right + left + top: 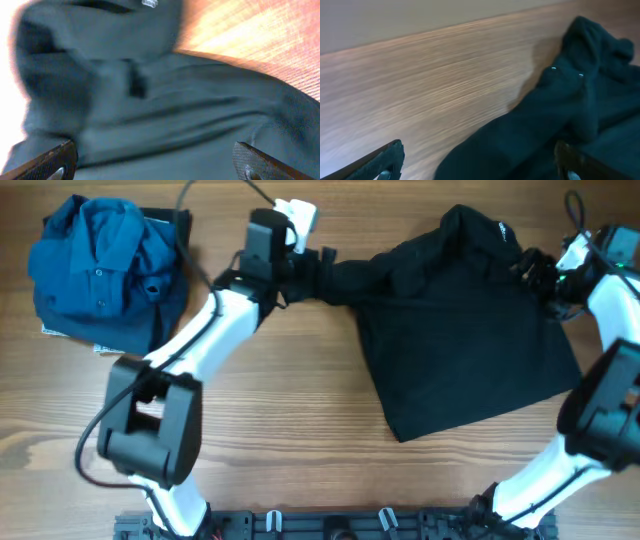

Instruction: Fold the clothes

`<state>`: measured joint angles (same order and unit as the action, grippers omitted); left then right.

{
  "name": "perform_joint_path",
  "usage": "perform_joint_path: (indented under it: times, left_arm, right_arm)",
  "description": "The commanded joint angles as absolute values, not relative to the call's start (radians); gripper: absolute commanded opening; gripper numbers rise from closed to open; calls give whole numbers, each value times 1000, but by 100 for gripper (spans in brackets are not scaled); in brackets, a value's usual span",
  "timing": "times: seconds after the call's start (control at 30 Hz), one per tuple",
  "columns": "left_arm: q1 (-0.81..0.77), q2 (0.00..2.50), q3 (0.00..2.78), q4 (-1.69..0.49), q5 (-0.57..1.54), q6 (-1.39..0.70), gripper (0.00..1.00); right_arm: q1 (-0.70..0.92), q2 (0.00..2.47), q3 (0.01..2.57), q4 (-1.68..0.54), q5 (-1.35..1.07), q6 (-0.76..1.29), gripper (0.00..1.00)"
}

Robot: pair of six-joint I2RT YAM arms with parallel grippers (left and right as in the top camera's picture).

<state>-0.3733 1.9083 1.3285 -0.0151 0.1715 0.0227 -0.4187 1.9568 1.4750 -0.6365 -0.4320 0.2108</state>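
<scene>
Left claw (480, 164) stands wide open, its fingertips (384, 161) far apart and nothing clamped between them. A bunched sleeve of the black shirt (555, 115) lies by one finger, on the bare desk (430, 95). Likewise the right claw (155, 162) is spread wide and grips nothing, with dark cloth filling the view just beyond its tips. Seen from overhead, the black shirt lies on the right half of the desk. Its flat body reaches from near the middle to the far edge, and one sleeve runs left to the left claw at the middle of the far edge. A crumpled blue shirt (100, 270) sits in the far left corner, well apart.
</scene>
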Motion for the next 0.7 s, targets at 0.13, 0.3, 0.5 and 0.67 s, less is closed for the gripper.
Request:
perform_joint_path:
  times: [0.13,0.3,0.5,0.67]
  left_arm:
    - [-450,2099,1454,-2,201,167,96]
    - [-517,2224,1596,-35,147,234,98]
    - [-543,2267,1628,-34,138,236,97]
    - [-554,2308,1628,-30,141,244,98]
  right_arm:
    - [-365,1745,1511,-738,-498,155,100]
    - [-325,1710,1511,-777,-498,157,100]
    - [-311,1711,1511,-811,-498,157,100]
    - [-311,1711,1511,-816,-498,160,100]
